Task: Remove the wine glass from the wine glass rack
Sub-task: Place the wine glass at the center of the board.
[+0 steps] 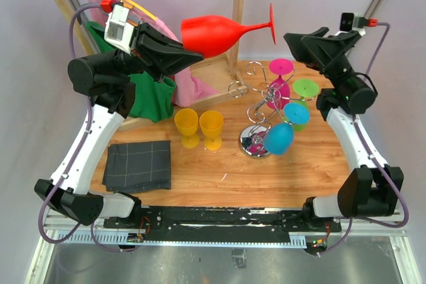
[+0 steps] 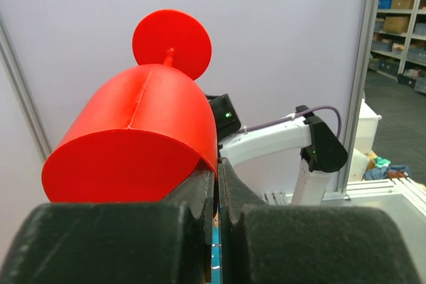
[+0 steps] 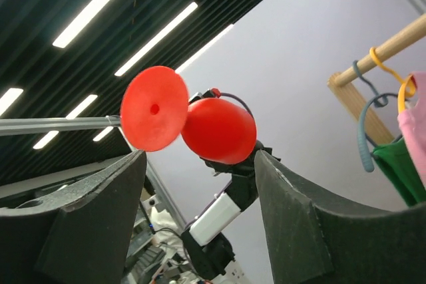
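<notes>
High above the table [image 1: 219, 177] and clear of the chrome wine glass rack [image 1: 256, 145], the glossy red wine glass [image 1: 212, 34] lies horizontal, foot pointing right, the left claw [image 1: 195, 55] clenched on its bowl rim, seen plainly from the left wrist, the right claw [image 1: 291, 36] released, apart from the foot.

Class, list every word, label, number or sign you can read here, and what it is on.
None can be read.
The red wine glass, yellow cups and folded grey cloth carry no print.
Any marking on the white camera box or the far shelf boxes is too small or blurred to read.
</notes>
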Robot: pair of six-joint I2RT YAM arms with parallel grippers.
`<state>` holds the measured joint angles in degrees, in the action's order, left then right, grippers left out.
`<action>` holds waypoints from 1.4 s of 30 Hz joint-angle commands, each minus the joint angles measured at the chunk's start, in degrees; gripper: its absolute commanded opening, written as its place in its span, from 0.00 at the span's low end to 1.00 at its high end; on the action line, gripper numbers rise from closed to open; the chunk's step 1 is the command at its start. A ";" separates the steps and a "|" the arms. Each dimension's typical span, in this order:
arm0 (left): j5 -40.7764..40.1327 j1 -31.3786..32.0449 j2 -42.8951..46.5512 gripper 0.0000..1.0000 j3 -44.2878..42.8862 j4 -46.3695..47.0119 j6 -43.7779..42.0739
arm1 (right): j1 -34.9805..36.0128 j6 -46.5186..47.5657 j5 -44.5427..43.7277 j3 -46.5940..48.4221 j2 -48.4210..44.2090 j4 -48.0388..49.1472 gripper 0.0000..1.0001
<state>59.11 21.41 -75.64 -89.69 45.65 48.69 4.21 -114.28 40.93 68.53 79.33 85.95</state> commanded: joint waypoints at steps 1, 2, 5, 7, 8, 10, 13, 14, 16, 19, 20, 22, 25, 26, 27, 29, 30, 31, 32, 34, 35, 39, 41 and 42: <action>1.95 -0.23 2.01 0.00 -2.11 -10.03 -9.10 | -5.66 -1.54 2.94 2.24 -5.16 2.03 0.69; 2.39 -0.21 2.44 0.00 -2.15 -12.38 -11.78 | -6.95 -1.71 4.02 2.66 -6.04 1.27 0.70; 3.54 -0.21 4.34 0.00 -1.56 -25.47 -20.62 | -11.40 -1.27 7.74 3.84 -8.49 -2.91 0.74; 3.34 -0.14 5.08 0.00 -2.93 -38.70 -29.24 | -14.45 0.34 10.82 4.85 -9.97 -6.96 0.77; 2.18 0.17 5.01 0.00 -4.50 -46.94 -37.52 | -16.02 1.85 12.80 5.63 -10.78 -9.98 0.79; -1.50 1.22 4.40 0.00 -7.66 -61.51 -48.77 | -17.64 7.20 17.21 6.97 -12.29 -17.75 0.81; -8.64 3.12 3.97 0.00 -9.86 -73.86 -59.05 | -18.33 20.05 20.45 8.89 -14.66 -33.02 0.84; -10.73 3.76 4.03 0.00 -9.96 -76.01 -60.67 | -18.51 24.32 20.84 9.55 -15.38 -37.86 0.85; -14.20 4.96 4.26 0.00 -10.12 -79.79 -63.56 | -18.75 32.92 20.74 11.16 -16.71 -48.63 0.87; -19.83 7.71 4.97 0.00 -9.95 -85.75 -68.95 | -19.04 44.83 19.81 14.07 -18.21 -66.02 0.87; -21.53 8.63 5.24 0.00 -9.75 -87.83 -70.87 | -19.18 47.59 19.40 14.95 -18.47 -69.40 0.87; -24.05 9.83 5.99 0.00 -9.41 -91.60 -74.45 | -19.70 50.68 18.57 16.24 -18.73 -73.26 0.88; -25.79 10.41 7.59 0.00 -8.94 -93.67 -77.74 | -20.40 52.59 18.20 17.15 -18.66 -75.83 0.90; -26.42 10.41 7.97 0.00 -8.97 -94.04 -77.99 | -20.55 52.91 18.27 17.15 -18.64 -76.29 0.91; -27.09 10.41 8.29 0.00 -9.17 -94.26 -78.04 | -20.70 53.07 18.33 16.96 -18.60 -76.45 0.91; -28.43 10.41 8.64 0.00 -9.83 -94.93 -78.12 | -20.83 53.13 18.67 16.32 -18.64 -76.50 0.91; -29.23 10.41 8.94 0.00 -10.05 -94.94 -77.86 | -20.82 53.17 18.73 15.90 -18.77 -76.47 0.91; -30.11 10.41 9.27 0.00 -10.25 -94.98 -77.67 | -20.82 53.33 18.84 15.48 -18.95 -76.48 0.91; -30.98 10.41 9.60 0.00 -10.44 -94.97 -77.42 | -20.90 53.44 18.86 15.10 -19.10 -76.54 0.91; -32.76 10.41 10.22 0.00 -10.67 -94.87 -77.06 | -20.92 53.55 18.98 14.44 -19.24 -76.46 0.92; -33.55 10.41 10.63 0.00 -10.57 -94.94 -76.93 | -20.94 53.65 19.06 14.25 -19.24 -76.46 0.92; -35.72 10.41 12.88 0.00 -9.16 -95.24 -75.99 | -20.92 53.95 19.18 13.92 -19.05 -76.56 0.93; -35.16 10.41 13.27 0.00 -8.80 -97.55 -76.24 | -20.93 54.47 19.06 14.44 -18.82 -77.16 0.98; -34.70 10.41 13.13 0.00 -9.13 -99.25 -76.28 | -20.95 55.27 18.93 15.12 -18.62 -78.40 0.99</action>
<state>25.36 31.38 -63.96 -98.56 -50.24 -27.35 -15.70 -61.52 59.00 82.65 60.99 8.54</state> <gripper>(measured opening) 0.021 0.968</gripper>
